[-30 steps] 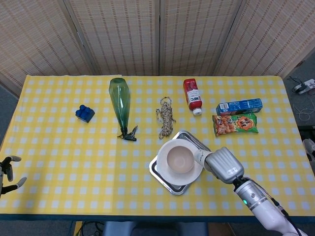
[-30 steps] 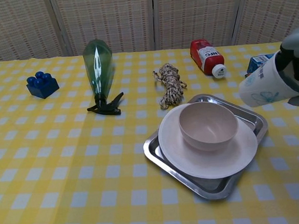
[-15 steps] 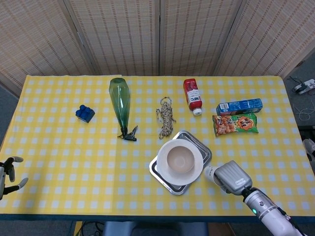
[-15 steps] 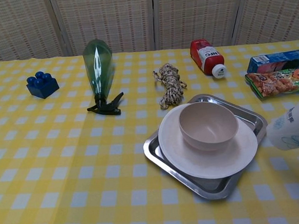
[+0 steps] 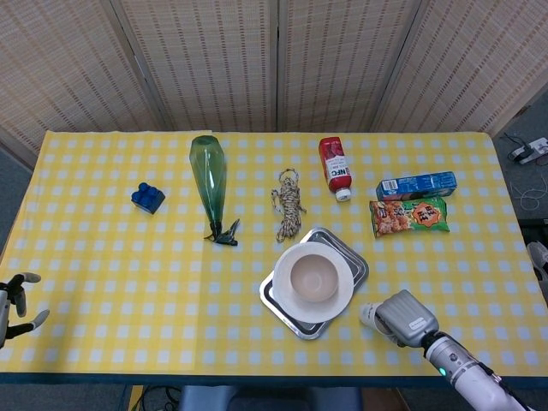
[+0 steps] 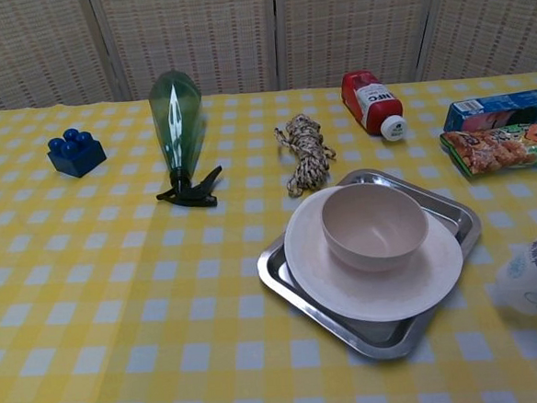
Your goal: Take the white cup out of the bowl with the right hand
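Observation:
The white cup, printed with a pale blue pattern, lies tilted just above the cloth to the right of the metal tray. My right hand grips the white cup from the right; in the chest view only a dark sliver of the hand shows at the frame's edge. The pale pink bowl stands empty on a white plate inside the tray. My left hand hovers at the table's near left corner, fingers spread and holding nothing.
A green spray bottle lies on its side beside a coil of rope. A red bottle, a blue carton and a snack bag sit at the back right. A blue brick is at the left.
My right hand has carried the white cup from beside the bowl rightward and down toward the near edge. It now sits low over the cloth. The left hand has barely moved.

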`<state>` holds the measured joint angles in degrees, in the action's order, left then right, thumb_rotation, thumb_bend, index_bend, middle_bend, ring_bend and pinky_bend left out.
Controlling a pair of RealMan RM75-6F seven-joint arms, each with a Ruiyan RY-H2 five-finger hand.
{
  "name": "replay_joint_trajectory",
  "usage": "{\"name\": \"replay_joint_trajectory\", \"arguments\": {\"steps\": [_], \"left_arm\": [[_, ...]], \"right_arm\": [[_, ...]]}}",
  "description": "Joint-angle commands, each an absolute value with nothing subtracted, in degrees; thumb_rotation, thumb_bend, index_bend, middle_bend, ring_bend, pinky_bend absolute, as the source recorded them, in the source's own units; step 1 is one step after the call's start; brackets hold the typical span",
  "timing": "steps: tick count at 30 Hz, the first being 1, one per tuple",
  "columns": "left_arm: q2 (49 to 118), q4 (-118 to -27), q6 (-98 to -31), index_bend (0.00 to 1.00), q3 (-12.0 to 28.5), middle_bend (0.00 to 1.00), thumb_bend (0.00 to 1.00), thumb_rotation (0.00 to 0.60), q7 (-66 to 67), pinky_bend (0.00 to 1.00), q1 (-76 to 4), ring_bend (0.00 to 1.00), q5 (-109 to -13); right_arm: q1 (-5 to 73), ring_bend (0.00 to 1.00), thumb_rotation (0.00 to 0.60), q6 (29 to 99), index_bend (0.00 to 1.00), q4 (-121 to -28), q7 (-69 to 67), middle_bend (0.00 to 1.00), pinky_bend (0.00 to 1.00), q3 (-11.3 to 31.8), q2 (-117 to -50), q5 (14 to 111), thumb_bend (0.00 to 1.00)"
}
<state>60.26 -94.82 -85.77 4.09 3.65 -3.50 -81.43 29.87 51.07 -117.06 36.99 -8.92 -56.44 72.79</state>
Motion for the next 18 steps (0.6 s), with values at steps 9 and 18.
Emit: {"name": "replay_joint_trajectory", "arguments": {"steps": [9,18], "left_arm": [[60.16,-94.99,-86.08,0.46,3.94,0.72,0.00,0.600,3.53,0.65,-3.37,0.55,-81.90],[60.36,-94.85,-85.81,0.46,3.87,0.72,0.00,0.600,3.80,0.65,-3.50,0.55,-81.88]], "right_arm": [[29.16,1.00,0.600,52.53,0.41,-117.52,36.20,0.94,1.00,-9.01,-55.62,73.70,0.13],[23.11,0.82,0.600,64.15,0.40,-118.40,33.52,0.75,1.00,-8.87,-52.69,81.85,0.12]]}}
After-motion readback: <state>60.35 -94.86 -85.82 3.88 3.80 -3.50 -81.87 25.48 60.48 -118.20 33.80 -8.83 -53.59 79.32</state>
